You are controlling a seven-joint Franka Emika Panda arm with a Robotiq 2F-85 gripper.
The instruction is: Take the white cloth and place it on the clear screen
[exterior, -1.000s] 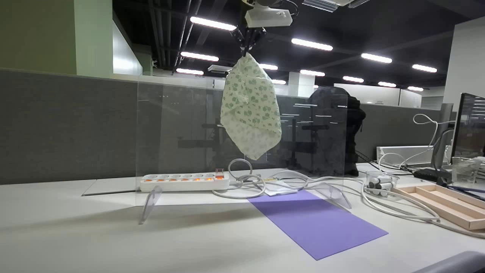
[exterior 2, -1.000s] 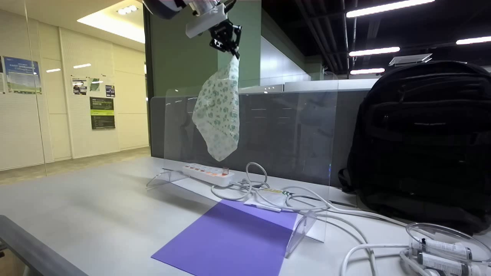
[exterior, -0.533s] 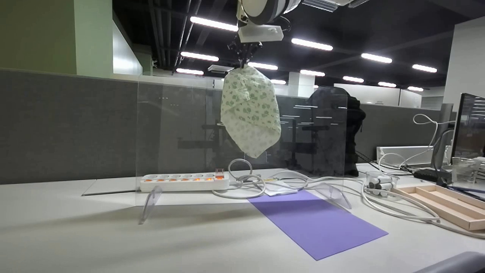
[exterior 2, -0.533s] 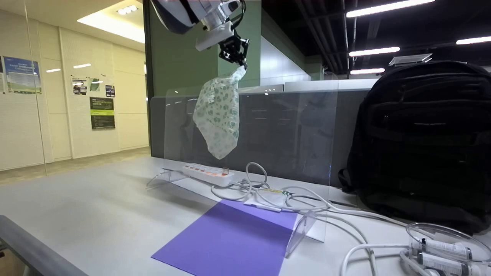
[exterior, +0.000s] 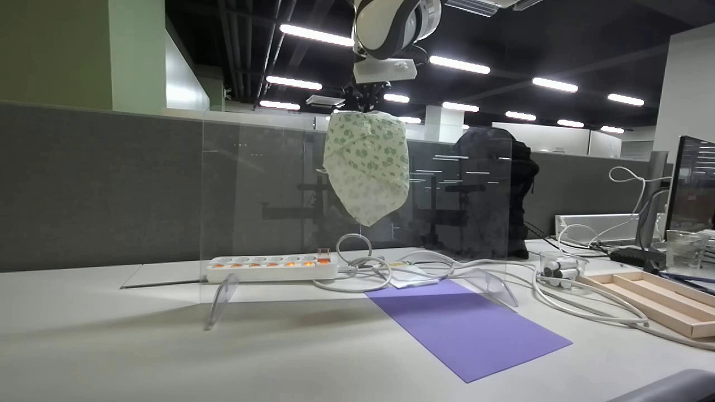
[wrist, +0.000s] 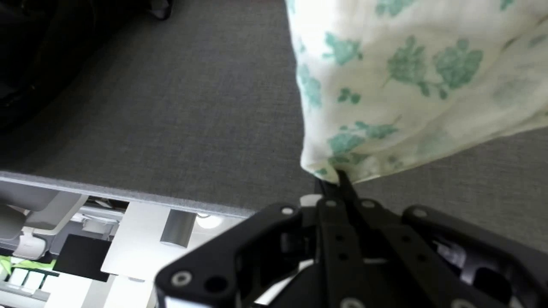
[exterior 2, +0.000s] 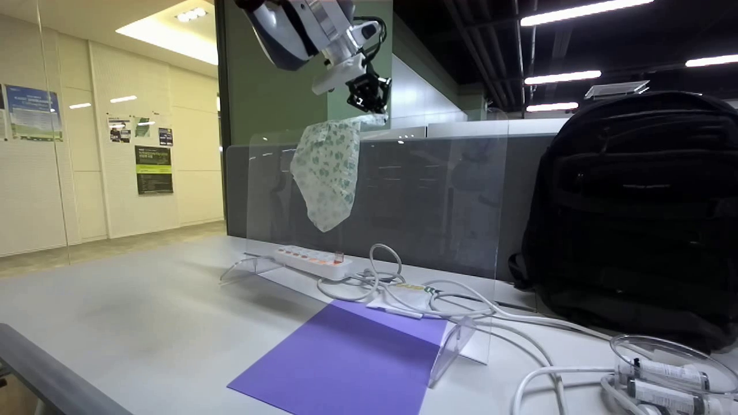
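Observation:
The white cloth (exterior: 368, 162) with its green leaf pattern hangs by one end from my gripper (exterior: 364, 107). In an exterior view the cloth (exterior 2: 327, 167) runs nearly level from my gripper (exterior 2: 379, 113), then bends at the top edge of the clear screen (exterior 2: 426, 190) and drapes down its front side. The gripper is just above and behind that edge. The clear screen (exterior: 262, 178) stands upright on two clear feet. In the wrist view the gripper (wrist: 336, 177) is shut on a corner of the cloth (wrist: 411, 72); the screen cannot be made out there.
A white power strip (exterior: 273, 269) and looped cables (exterior: 368, 273) lie behind the screen. A purple sheet (exterior: 469, 329) lies partly under it. A black backpack (exterior 2: 634, 219) and grey partition (exterior: 100, 190) stand behind. A wooden tray (exterior: 653, 304) and a clear container (exterior 2: 663, 374) sit to the side.
My gripper has moved down and back past the screen's top edge. The cloth's upper part has gone from hanging steeply to nearly level, and its lower tip has risen slightly.

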